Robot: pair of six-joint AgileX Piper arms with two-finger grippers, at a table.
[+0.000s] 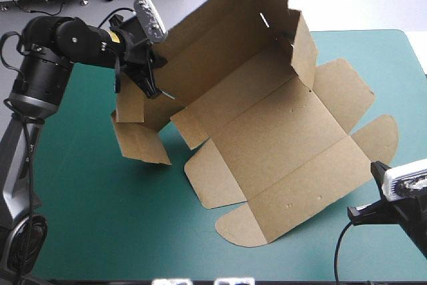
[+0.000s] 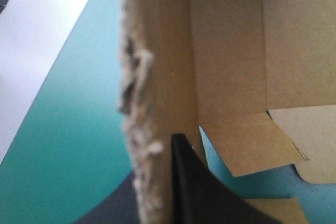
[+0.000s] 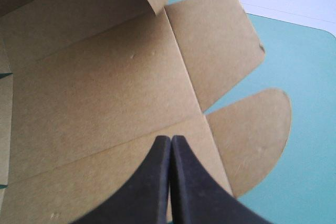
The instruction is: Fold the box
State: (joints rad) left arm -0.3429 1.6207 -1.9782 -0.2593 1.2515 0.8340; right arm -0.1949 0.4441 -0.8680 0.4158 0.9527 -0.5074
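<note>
Sprawled mid-table on the teal-green cover (image 1: 100, 218): brown box (image 1: 267, 158), matte board, rounded flaps flat, far walls raised. Clamped on its frayed left wall: left gripper (image 1: 153, 90). Pinched closed, empty, near the front right corner: right gripper (image 3: 170, 140).

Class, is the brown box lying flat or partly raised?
Partly raised: the box has its far panels standing up, an edge pinched by the left gripper; its near panels lie flat on the teal-green cover.

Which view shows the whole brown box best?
The high view: the whole box shows there, its far part raised by the left gripper, near flaps flat on the table. The left wrist view shows only a ragged edge and inner panels; the right wrist view, panels and two flaps.
</note>
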